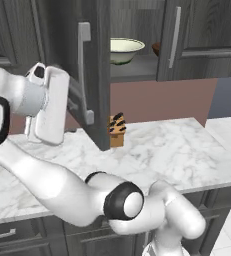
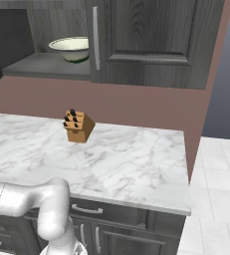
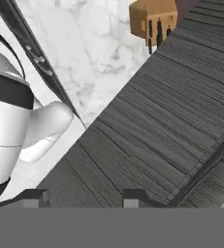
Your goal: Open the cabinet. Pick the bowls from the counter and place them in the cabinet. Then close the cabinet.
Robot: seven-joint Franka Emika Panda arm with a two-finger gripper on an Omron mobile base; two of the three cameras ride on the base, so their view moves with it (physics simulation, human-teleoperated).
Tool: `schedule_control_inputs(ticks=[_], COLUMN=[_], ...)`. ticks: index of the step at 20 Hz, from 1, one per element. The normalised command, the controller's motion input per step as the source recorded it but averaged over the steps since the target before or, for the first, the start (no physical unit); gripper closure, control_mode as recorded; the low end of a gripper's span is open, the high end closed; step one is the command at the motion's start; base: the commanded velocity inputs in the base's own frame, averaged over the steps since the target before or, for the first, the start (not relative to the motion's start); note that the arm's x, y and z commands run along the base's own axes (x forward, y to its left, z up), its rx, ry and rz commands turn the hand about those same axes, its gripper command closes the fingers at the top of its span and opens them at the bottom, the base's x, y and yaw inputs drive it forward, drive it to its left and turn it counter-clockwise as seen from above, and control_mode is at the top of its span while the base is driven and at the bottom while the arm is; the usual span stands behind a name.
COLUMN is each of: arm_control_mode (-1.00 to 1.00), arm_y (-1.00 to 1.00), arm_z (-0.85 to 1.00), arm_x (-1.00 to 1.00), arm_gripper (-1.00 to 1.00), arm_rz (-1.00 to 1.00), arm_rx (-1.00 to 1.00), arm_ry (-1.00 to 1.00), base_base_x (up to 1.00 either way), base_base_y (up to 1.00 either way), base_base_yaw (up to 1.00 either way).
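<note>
The cabinet's left door (image 1: 99,75) stands swung out over the counter (image 1: 177,150), edge toward me, while the right door (image 2: 151,35) is shut. On the open shelf sits the cream-white bowl (image 1: 124,49) (image 2: 71,47). A sliver of the dark brown bowl (image 1: 156,47) peeks out behind the right door's edge. My gripper (image 1: 76,99) is against the outer face of the open door, beside its silver bar handle (image 1: 83,75). In the hand view the gripper (image 3: 84,197) has its jaws apart, with nothing between them and the door's wood grain (image 3: 157,121) just beyond.
A small tan knife block (image 1: 117,130) (image 2: 78,126) (image 3: 152,19) stands on the marble near the back wall, just past the open door's lower corner. Drawer fronts (image 2: 101,211) run under the counter. The counter ends at the right, beside a tiled floor (image 2: 216,199).
</note>
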Motion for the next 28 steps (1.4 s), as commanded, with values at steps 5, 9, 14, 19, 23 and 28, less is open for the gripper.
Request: schedule_control_inputs(ticks=[5, 9, 14, 19, 23, 28], arm_control_mode=[-1.0, -1.0, -1.0, -1.0, -1.0, -1.0], arm_y=[-0.86, -0.47, -0.35, -0.63, -0.71, -0.76], arm_z=[-0.53, -0.51, -0.5, 0.02, 0.43, 0.7], arm_x=[0.43, 0.97, 1.0, 0.99, 1.0, 1.0], arm_gripper=[-1.0, -1.0, -1.0, -1.0, -1.0, -1.0], arm_rz=[0.66, 0.75, 0.73, 0.53, 0.31, 0.23], arm_rx=[-0.15, -0.1, -0.13, -0.01, 0.0, 0.0], arm_ry=[0.07, 0.01, -0.02, -0.25, -0.24, -0.23], base_base_x=[0.0, 0.0, 0.0, 0.0, 0.0, 0.0], base_base_y=[0.0, 0.0, 0.0, 0.0, 0.0, 0.0], base_base_yaw=[0.0, 0.0, 0.0, 0.0, 0.0, 0.0])
